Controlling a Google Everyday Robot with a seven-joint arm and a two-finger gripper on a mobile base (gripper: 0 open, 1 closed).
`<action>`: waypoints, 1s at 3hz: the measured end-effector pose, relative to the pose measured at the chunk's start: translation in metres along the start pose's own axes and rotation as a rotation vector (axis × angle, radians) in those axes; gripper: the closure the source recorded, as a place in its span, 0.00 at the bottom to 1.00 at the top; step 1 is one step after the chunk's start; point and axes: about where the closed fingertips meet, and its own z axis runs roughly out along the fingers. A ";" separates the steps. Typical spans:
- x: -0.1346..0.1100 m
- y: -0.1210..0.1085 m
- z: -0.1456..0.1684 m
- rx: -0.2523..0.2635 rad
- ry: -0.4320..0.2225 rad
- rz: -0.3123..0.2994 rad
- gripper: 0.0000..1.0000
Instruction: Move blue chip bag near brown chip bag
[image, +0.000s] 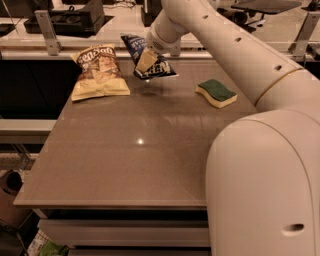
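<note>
- The gripper (146, 59) clamps the crumpled navy-blue foil chip bag (161, 69) above the surface (150, 150), just right of the tan, brown-topped chip bag (98, 70).
- Likely light, soft and slippery; grip a crumpled fold mid-body.

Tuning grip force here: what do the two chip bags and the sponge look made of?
The blue chip bag, pinched by the gripper above the far side of the table, looks like thin foil or plastic film, going by its creases. The brown chip bag looks like similar film, puffed. The sponge seems soft pale foam under a coarse green scouring layer.
</note>
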 end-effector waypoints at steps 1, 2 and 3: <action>0.000 0.002 0.003 -0.005 0.001 -0.001 0.84; 0.000 0.004 0.007 -0.010 0.003 -0.002 0.59; 0.000 0.006 0.010 -0.015 0.004 -0.003 0.37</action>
